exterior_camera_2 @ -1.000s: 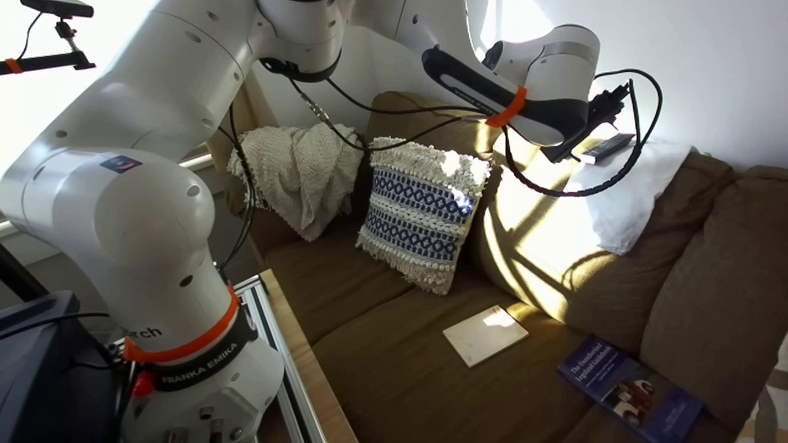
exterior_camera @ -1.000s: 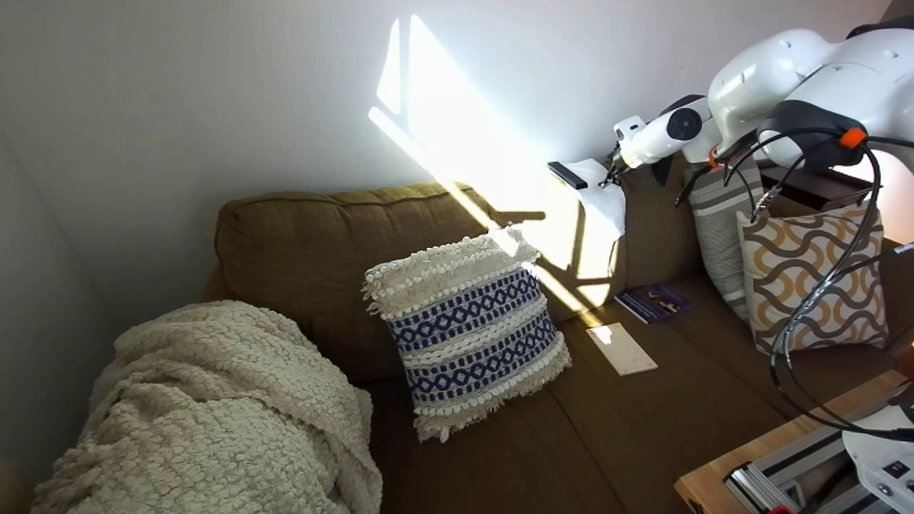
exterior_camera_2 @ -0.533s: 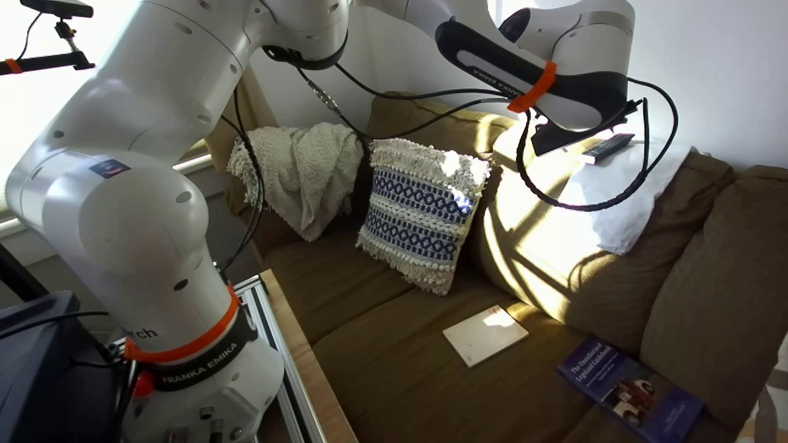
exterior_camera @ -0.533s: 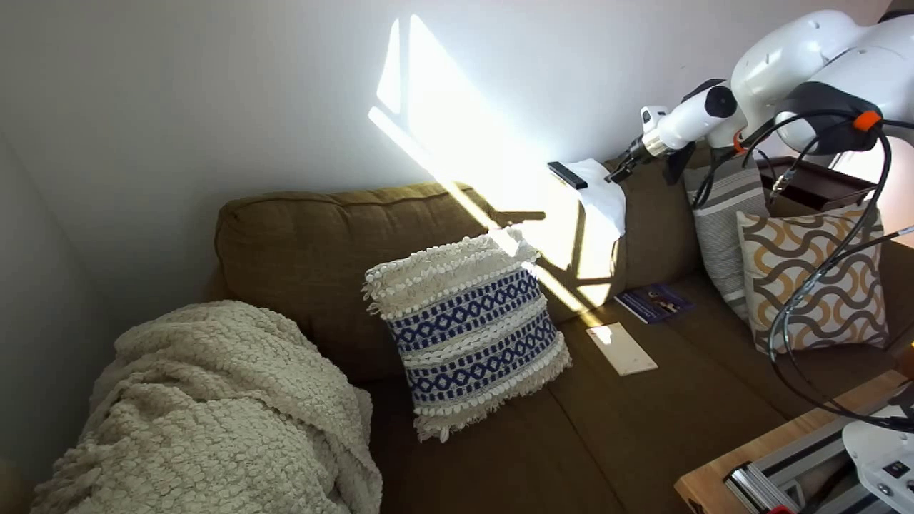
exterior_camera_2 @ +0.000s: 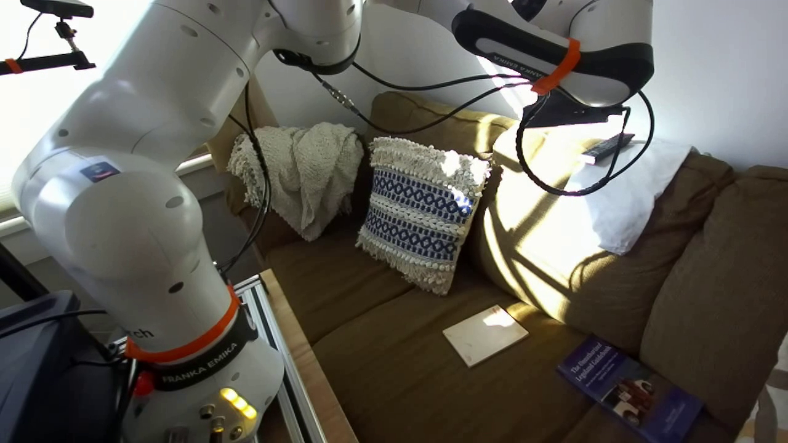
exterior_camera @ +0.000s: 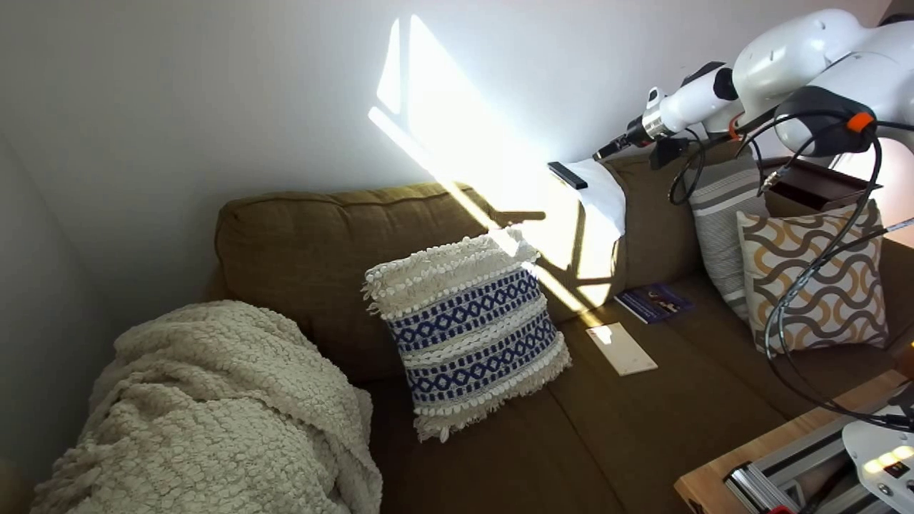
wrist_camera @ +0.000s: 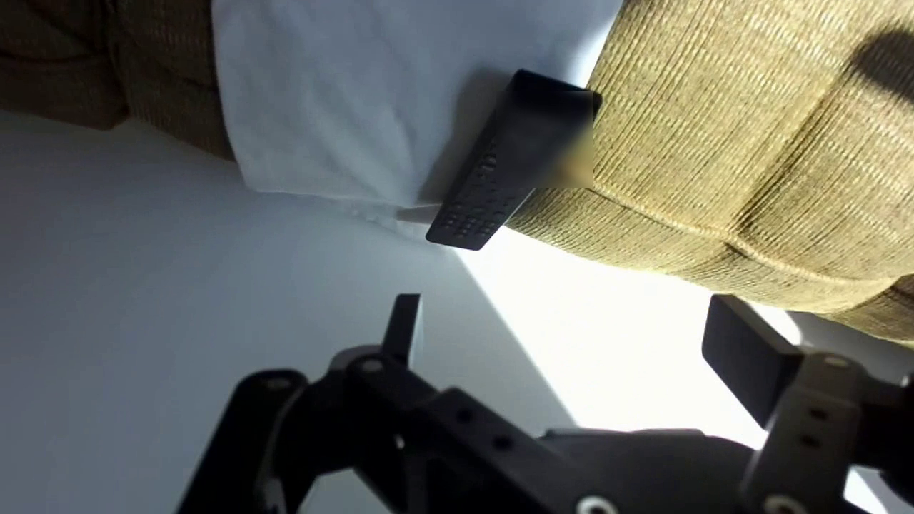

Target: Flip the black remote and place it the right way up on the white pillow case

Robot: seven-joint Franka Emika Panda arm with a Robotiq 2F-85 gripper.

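Black remote (wrist_camera: pixel 482 182) is lying at the edge of the white pillow case (wrist_camera: pixel 335 100), up on the back of the brown couch (exterior_camera: pixel 300 243), buttons showing in the wrist view. Part of it reaches past the pillow case, but that patch is smeared, so hard to say how that side sits. The gripper (wrist_camera: pixel 568 328) has its fingers spread wide, clear of the remote, and in an exterior view it hangs near the pillow case. Lower down, a fringed cushion (exterior_camera: pixel 471 335) leans on the couch.
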